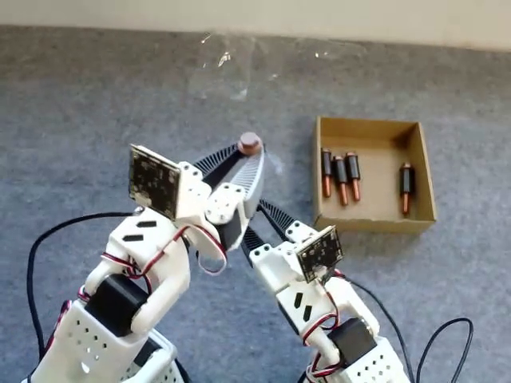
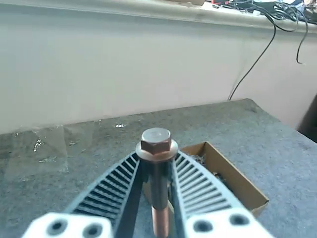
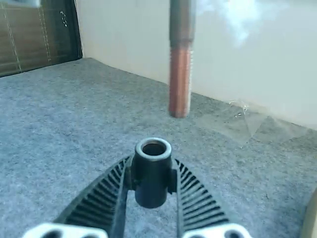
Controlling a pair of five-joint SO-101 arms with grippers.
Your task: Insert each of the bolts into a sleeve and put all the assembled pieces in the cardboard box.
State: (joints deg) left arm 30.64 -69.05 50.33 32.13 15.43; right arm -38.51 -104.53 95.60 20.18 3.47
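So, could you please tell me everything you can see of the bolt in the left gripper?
The bolt looks like metal, with a copper-coloured hexagonal flanged head and a shank dark above, copper-coloured below. It stands upright, head up, clamped between the left gripper's fingers; its tip hangs above the black sleeve, apart from it.

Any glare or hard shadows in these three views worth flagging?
High view: glints on the clear plastic film, shadows soft. Left wrist view: the bolt head catches light on its top. Right wrist view: a bright washed patch on the wall.
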